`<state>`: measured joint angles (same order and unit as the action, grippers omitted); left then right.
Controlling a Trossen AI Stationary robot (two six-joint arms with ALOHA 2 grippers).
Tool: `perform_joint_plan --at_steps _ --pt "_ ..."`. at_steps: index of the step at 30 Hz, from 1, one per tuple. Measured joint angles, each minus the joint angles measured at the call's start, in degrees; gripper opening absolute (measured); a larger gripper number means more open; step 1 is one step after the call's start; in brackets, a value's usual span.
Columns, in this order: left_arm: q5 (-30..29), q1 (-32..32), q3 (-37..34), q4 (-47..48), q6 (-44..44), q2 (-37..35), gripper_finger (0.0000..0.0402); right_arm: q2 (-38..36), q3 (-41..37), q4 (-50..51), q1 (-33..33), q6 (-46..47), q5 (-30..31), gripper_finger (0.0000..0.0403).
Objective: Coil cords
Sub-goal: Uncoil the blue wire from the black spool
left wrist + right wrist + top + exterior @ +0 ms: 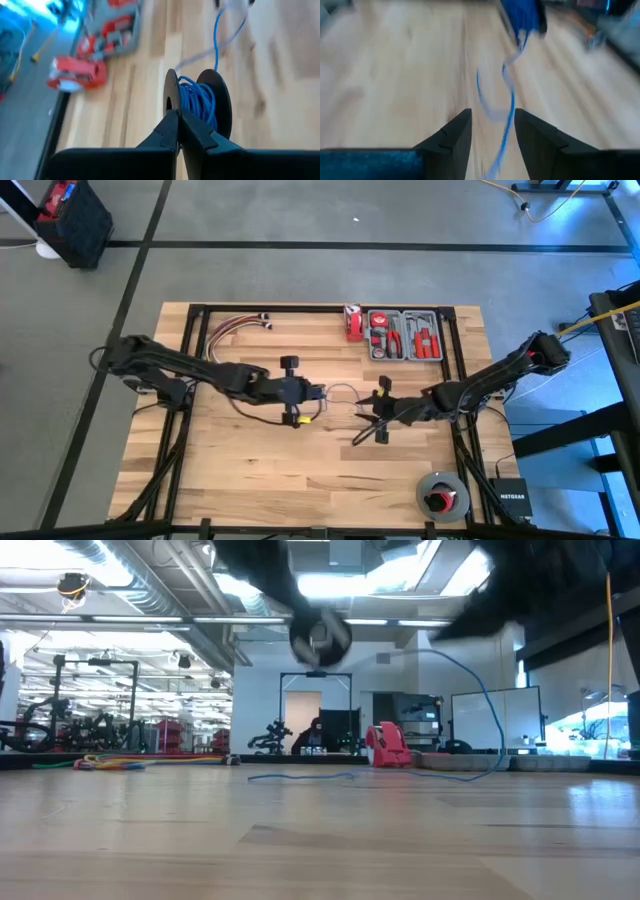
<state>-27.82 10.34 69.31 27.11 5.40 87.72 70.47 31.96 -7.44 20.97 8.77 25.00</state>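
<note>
A black spool (220, 95) wound with thin blue cord (199, 100) hangs in the air over the middle of the table, and my left gripper (176, 114) is shut on it. The low view shows the spool (320, 638) high up. From it the cord (478, 690) arcs down onto the table, where a slack stretch (300, 777) lies. My right gripper (492, 130) stands open just right of the spool (522, 15). The cord (509, 117) runs loosely between its fingers. In the high view both grippers, left (316, 392) and right (368, 416), meet at mid-table. My left gripper pinches the rim of one of the spool's black side discs (171, 95) between its two fingers. The fingers slant downward from the table's left side. The spool is lifted clear of the table, its discs on edge, and the cord trails off it toward my right gripper.
A tray of red-handled tools (405, 335) and a red tape measure (353, 323) stand at the far edge. A bundle of red, yellow and white wires (235, 328) lies far left. A round grey reel (442, 495) sits at the near right corner.
</note>
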Motion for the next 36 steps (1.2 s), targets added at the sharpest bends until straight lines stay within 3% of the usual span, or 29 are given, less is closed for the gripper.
perform_joint_plan --at_steps 7,17,28,32,36 --pt "-0.1 1.5 -2.4 -6.9 2.5 -10.2 0.0002 -0.8 2.2 -13.5 0.0 -14.3 -0.6 0.0153" --pt "-0.4 -0.2 -2.5 -13.7 3.0 -11.0 0.0002 5.1 2.8 -26.5 -4.7 -21.1 -0.6 0.0153" --pt "-0.4 -2.6 -2.5 -14.7 3.6 -11.0 0.0002 15.4 11.2 -25.5 -5.8 -36.2 14.9 0.0153" --pt "-0.4 -2.6 -2.5 -15.2 3.6 -11.0 0.0003 18.4 12.7 -25.1 -7.7 -39.1 17.5 0.0153" --pt "-0.3 -2.5 -2.5 -15.8 3.6 -11.0 0.0003 20.2 13.8 -24.9 -8.8 -41.3 25.6 0.0153"
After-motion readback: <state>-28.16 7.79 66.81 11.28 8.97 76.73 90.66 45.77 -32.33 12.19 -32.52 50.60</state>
